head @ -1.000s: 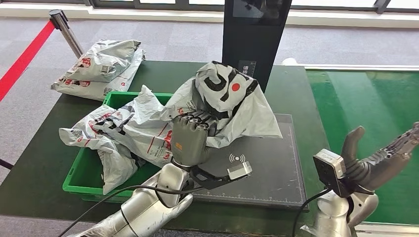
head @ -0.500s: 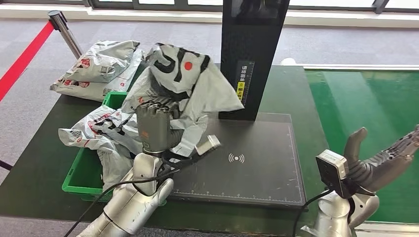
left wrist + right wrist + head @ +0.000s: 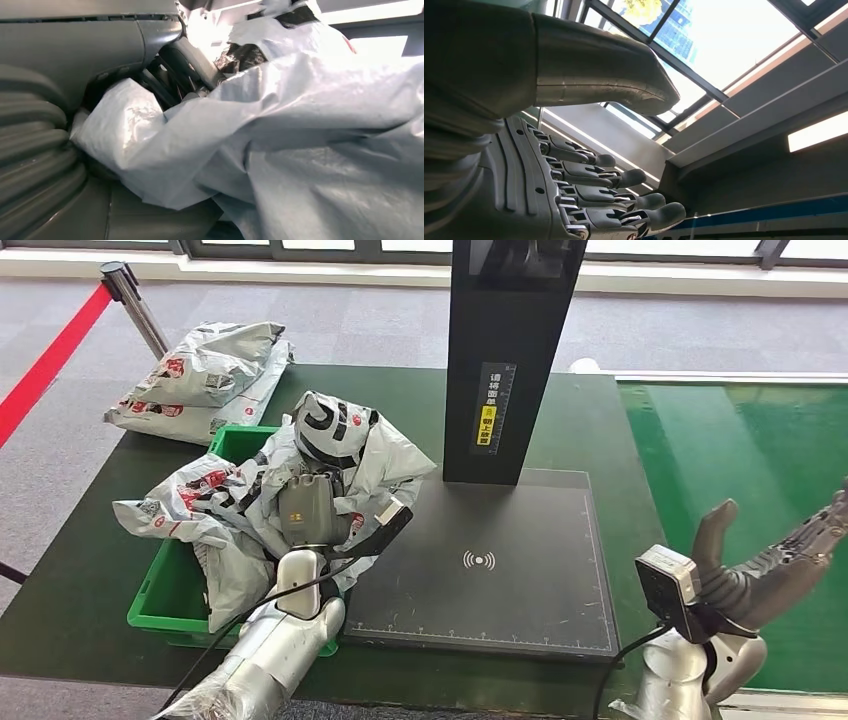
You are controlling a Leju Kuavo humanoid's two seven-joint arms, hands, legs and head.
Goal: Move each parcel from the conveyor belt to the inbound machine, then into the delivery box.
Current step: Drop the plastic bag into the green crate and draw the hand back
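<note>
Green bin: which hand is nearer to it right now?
Left. The left hand grips a parcel right over the green bin. The right hand hangs open far across the table, by the conveyor belt.

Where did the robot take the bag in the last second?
The left hand, gripping the grey parcel, carried it off the black scanner pad, up and leftward, then down over the green box. It holds it throughout. The right hand stayed open beside the pad; the two parcels on the table did not move.
</note>
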